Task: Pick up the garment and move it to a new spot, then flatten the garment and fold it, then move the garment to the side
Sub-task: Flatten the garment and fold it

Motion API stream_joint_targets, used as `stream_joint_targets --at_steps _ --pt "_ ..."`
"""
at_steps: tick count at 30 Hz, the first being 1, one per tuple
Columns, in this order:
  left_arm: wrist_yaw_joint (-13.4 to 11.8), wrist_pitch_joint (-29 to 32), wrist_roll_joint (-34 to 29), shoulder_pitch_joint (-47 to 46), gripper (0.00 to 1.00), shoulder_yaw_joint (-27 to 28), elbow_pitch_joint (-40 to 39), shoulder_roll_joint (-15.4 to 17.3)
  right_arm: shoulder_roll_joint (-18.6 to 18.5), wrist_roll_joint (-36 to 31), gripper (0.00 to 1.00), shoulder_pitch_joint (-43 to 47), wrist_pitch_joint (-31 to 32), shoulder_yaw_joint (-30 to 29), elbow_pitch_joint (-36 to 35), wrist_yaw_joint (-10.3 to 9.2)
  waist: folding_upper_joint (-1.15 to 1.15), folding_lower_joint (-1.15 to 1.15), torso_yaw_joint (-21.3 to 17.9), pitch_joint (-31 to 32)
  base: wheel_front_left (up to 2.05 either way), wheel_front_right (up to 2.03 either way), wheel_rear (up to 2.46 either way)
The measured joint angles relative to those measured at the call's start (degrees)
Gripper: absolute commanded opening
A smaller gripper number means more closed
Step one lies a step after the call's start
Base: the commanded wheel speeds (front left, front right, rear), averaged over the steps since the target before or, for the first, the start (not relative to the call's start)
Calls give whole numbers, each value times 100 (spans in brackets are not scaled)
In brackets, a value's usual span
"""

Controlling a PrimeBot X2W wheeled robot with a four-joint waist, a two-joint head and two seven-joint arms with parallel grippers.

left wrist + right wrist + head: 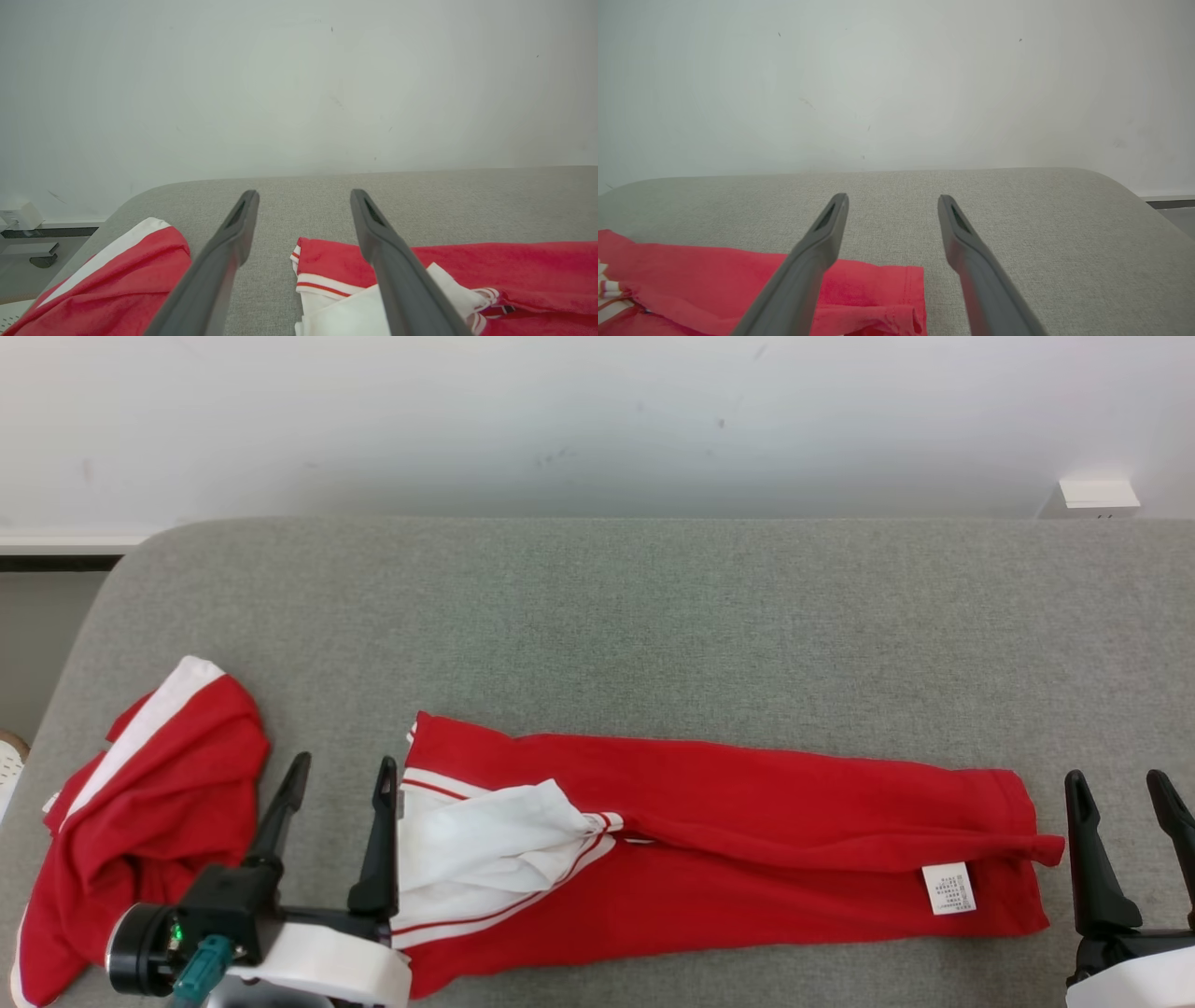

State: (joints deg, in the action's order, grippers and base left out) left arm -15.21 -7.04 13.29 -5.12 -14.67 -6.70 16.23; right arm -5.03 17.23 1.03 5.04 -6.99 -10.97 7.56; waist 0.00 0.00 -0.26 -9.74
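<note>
Plain white wall [597, 420] at back w/ a few faint scuffs; light soft & even. In front, 1 big grey fabric-covered surface [653, 607] w/ rounded corners, spanning the head view. 1 small white box [1099, 495] against the wall at far R, just past the surface's back edge. At L: white ledge [65, 536] w/ dark strip under it, grey floor [42, 644] below. Left wrist view: 1 grey furniture foot [43, 259] on the floor.

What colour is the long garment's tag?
White with dark print; the tag sits near the garment's right end. Clearest in head view.
</note>
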Motion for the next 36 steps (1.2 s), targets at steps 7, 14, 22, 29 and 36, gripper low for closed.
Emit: stream_joint_targets --at_steps 7,14,22,29,36 --pt "4 0 25 -35 100 -59 -35 -1 -110 12 100 -13 53 -104 236 0 0 0 70 -106 0 0 0" --pt "54 -91 25 -266 100 -188 -48 -96 -421 199 100 -313 -22 -146 1391 0 0 0 269 -399 0 0 0" --pt "62 -213 64 -421 100 -193 125 -147 -447 480 100 -442 -222 264 2571 -1 0 0 443 -604 0 0 0" --pt "52 -274 131 -434 100 -167 201 -177 -553 840 0 -495 -218 689 2776 -36 0 0 403 -573 0 0 0" --pt "14 -325 165 -417 100 -156 232 -177 -633 993 0 -464 -325 726 2575 -7 0 0 342 -460 0 0 0"
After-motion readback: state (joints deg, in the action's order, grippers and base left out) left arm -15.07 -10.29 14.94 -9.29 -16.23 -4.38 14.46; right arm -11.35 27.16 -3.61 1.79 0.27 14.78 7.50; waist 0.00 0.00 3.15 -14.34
